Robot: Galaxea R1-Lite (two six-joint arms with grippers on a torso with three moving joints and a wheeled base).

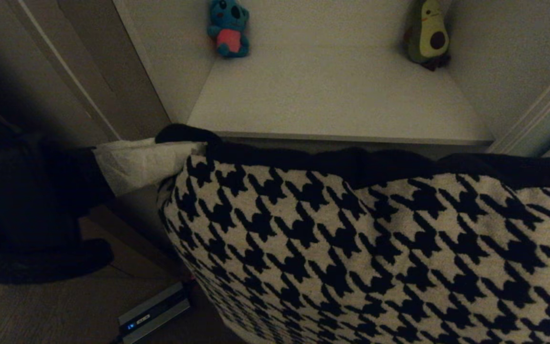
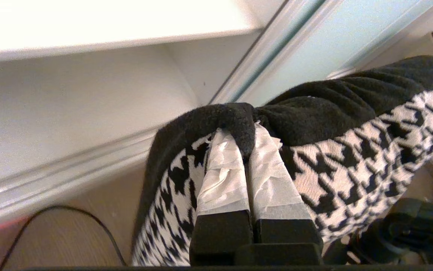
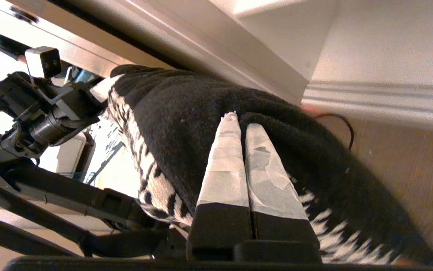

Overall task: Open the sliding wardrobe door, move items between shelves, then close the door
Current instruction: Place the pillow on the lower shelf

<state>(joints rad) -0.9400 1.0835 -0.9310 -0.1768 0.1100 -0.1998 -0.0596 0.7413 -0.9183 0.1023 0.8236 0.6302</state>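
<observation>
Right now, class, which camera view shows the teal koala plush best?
The head view: the koala plush sits in plain sight at the shelf's back left corner. Neither wrist view shows it; both show the cushion.

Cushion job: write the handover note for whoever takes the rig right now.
Left gripper: shut on the cushion, at its black edge.
Right gripper: shut on the cushion's black edge too.
Cushion is held in front of the shelf, not resting on it.
Koala plush and avocado plush sit at the shelf's back corners.
Done: wardrobe open, cushion gripped.
Left: place the cushion, close the sliding door.
</observation>
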